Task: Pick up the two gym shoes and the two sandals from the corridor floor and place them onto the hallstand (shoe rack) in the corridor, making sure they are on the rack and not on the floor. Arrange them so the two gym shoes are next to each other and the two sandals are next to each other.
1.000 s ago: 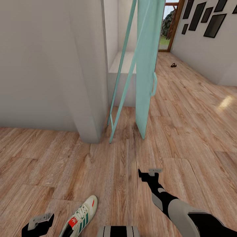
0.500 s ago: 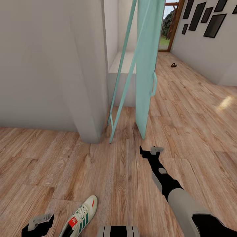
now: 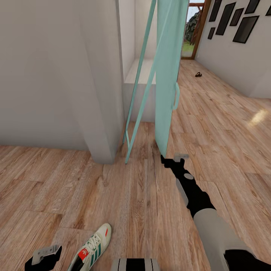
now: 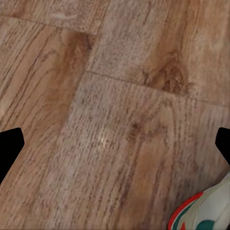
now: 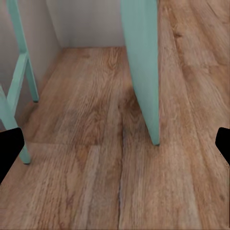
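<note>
We see one gym shoe (image 3: 93, 247) lying on the corridor floor (image 3: 124, 203) at the near edge of the head view, toe pointing far and slightly right, just to the right of our left tool (image 3: 43, 258). In the left wrist view its heel (image 4: 206, 213) shows beside that tool, whose fingers stand spread with only bare planks between them. Our right arm reaches far forward, and the right tool (image 3: 174, 159) hangs over the floor just near the foot of the turquoise panel (image 3: 167, 75); its fingers are spread too, holding nothing. A turquoise frame (image 3: 140, 81) leans beside the pale grey wall (image 3: 56, 75). Far off on the right, a small dark object (image 3: 198, 74) rests on the floor; we cannot tell what it is.
</note>
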`<state>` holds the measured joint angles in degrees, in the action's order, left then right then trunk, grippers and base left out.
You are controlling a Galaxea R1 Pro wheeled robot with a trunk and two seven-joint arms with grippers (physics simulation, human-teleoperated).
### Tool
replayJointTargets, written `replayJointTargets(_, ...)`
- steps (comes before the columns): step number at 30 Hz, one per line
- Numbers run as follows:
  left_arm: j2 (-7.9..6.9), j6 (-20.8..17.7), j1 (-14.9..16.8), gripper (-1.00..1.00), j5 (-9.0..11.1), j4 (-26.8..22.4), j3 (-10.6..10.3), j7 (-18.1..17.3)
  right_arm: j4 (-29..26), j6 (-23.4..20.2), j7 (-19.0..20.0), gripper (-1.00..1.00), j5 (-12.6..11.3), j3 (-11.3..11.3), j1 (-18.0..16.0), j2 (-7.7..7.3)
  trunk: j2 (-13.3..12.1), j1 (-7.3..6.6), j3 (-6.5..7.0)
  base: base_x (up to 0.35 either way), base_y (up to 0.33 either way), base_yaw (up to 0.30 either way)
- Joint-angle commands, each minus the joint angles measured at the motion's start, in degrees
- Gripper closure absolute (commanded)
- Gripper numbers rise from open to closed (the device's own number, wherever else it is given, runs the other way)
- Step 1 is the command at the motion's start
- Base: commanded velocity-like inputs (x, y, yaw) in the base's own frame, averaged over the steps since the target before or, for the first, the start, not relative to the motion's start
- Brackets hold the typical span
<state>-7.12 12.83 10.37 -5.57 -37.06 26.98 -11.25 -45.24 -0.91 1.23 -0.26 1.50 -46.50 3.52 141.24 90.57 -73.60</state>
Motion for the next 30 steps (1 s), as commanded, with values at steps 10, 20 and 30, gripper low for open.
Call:
replayJointTargets(10, -0.03, 0.0, 0.0, -1.0, 0.0, 0.1, 0.0, 0.0, -12.3, -15.9, 0.0, -1.0, -0.1, 0.1, 0.0, -0.03, 0.0, 0.0, 0.0, 0.0, 0.0, 0.0)
replayJointTargets(20, -0.08, 0.0, 0.0, -1.0, 0.0, 0.0, 0.0, 0.0, -23.4, -34.7, 0.0, -1.0, -0.1, 0.1, 0.0, -0.09, 0.0, 0.0, 0.0, 0.0, 0.0, 0.0)
replayJointTargets(30, -0.34, 0.0, 0.0, -1.0, -0.1, 0.0, 0.0, 0.1, -25.5, -41.6, 0.2, -1.0, -0.1, 0.0, 0.0, -0.12, 0.0, 0.0, 0.0, 0.0, 0.0, 0.0)
